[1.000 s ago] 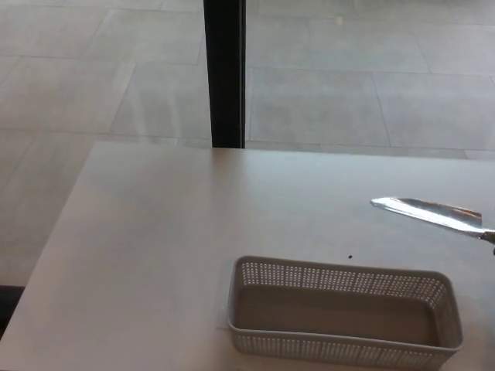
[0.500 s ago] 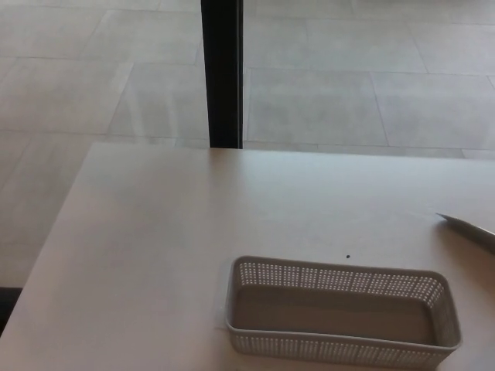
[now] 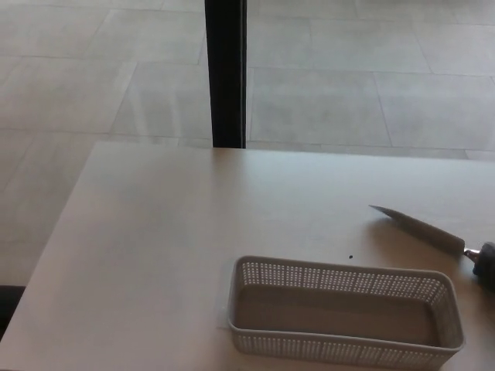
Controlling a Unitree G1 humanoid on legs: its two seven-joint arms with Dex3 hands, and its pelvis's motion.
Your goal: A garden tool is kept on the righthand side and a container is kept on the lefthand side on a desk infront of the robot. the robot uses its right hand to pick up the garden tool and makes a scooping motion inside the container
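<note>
A grey perforated rectangular basket (image 3: 344, 344) stands empty near the front edge of the pale desk (image 3: 170, 232). To its right and a little behind it, the metal blade of the garden tool (image 3: 418, 226) points left, low over the desk. Its dark handle end (image 3: 484, 263) shows at the right picture edge. Neither of my hands appears in the head view, so what holds the tool is hidden.
A black vertical post (image 3: 226, 73) rises behind the desk's far edge. Beyond it lies a grey tiled floor (image 3: 348, 85). A tiny dark speck (image 3: 350, 257) sits on the desk just behind the basket.
The tool's blade drew back to the right picture edge half a second ago, then came back leftward and now sits lower than a second ago. The basket has stayed put.
</note>
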